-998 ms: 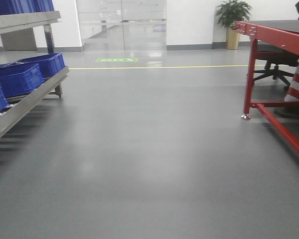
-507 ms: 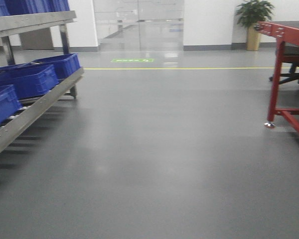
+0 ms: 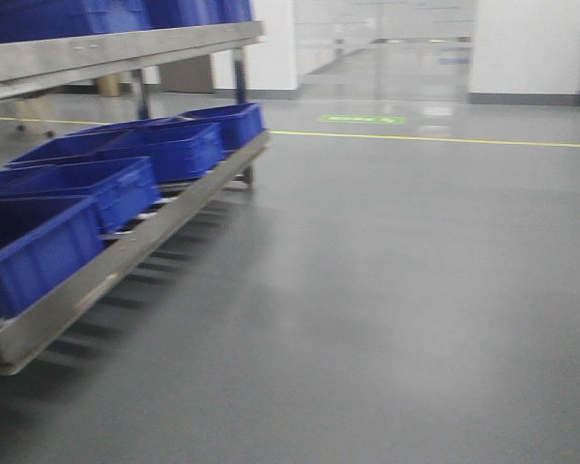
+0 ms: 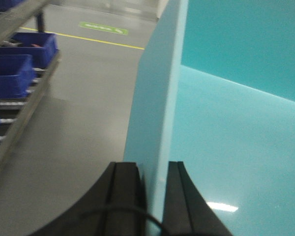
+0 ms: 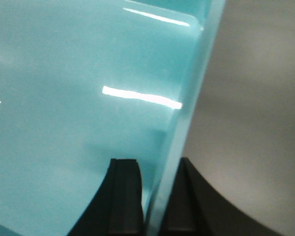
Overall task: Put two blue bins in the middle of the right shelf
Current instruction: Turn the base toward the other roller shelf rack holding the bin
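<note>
Several royal-blue bins sit in a row on the low sloped level of a steel rack [image 3: 126, 256] at the left: the nearest bin [image 3: 29, 246], then another [image 3: 87, 184], and more behind it [image 3: 174, 145]. More blue bins stand on the level above [image 3: 68, 14]. Several show in the left wrist view [image 4: 10, 73]. My left gripper [image 4: 155, 167] is shut on the left wall of a turquoise bin [image 4: 157, 98]. My right gripper [image 5: 157, 162] is shut on its right wall [image 5: 187, 123]. Neither gripper shows in the front view.
Grey floor [image 3: 387, 290] stretches ahead and to the right. A yellow floor line [image 3: 445, 141] and a green floor mark [image 3: 362, 119] lie before glass doors [image 3: 387, 48] at the back. The rack's front rail [image 3: 106, 271] runs along the left.
The front view has swung left. The rack of blue bins is now larger and nearer the middle. The red table and the potted plant have left the view.
</note>
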`<move>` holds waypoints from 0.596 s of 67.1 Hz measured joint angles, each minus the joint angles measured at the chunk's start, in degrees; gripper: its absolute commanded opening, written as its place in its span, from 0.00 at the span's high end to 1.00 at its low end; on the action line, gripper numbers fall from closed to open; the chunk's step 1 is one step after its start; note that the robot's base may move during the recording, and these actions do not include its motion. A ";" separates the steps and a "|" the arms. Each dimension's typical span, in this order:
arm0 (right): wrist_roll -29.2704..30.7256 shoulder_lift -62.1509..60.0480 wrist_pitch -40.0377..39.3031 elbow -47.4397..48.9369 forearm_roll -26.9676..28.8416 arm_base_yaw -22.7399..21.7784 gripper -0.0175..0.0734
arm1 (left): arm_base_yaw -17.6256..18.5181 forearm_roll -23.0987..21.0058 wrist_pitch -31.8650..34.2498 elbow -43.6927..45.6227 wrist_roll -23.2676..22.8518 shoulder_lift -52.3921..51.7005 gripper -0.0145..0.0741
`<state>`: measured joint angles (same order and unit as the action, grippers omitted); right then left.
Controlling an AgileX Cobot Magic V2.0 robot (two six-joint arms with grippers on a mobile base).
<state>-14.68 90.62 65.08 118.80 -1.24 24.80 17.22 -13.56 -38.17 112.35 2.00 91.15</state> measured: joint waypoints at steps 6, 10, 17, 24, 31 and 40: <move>-0.06 0.00 0.11 0.00 -0.12 0.00 0.98 | 0.03 0.00 0.91 0.00 0.00 0.76 0.96; -0.15 0.00 0.11 0.00 -0.12 0.00 0.98 | 0.03 -0.19 1.04 0.00 0.00 1.30 0.96; -0.21 0.10 0.44 0.00 -0.23 0.00 0.98 | 0.03 -0.47 1.22 0.00 0.00 2.08 0.96; -0.21 0.10 0.56 0.00 -0.23 -0.10 0.98 | 0.03 -0.56 1.38 0.00 0.00 2.74 0.96; -0.21 0.10 0.67 0.00 -0.23 -0.10 0.98 | 0.03 -0.70 1.52 0.00 0.00 2.85 0.96; -0.21 0.10 0.67 0.00 -0.23 -0.10 0.98 | 0.03 -0.70 1.67 0.00 0.00 2.85 0.96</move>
<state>-14.88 90.72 65.74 118.80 -1.47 24.70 17.25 -14.26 -36.50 112.35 2.00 94.01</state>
